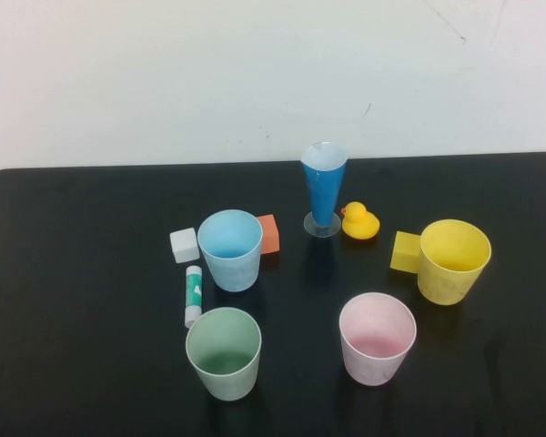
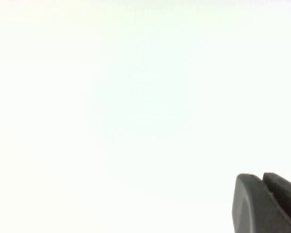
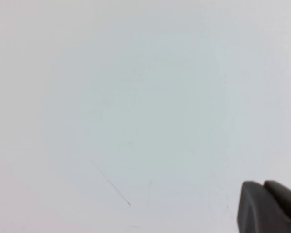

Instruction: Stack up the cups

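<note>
Wrist views show each claw, left (image 2: 266, 204) and right (image 3: 269, 206), before white wall, opening indiscernible.

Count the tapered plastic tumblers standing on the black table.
4: light blue tumbler left-centre beside the orange block; green tumbler near left; pink tumbler near right; yellow tumbler far right. None stacked. Both grippers off the table.

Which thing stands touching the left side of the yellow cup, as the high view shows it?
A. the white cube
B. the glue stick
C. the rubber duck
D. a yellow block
D. A yellow block sits against the yellow cup. The left gripper and the right gripper face only white wall, away from the table.
</note>
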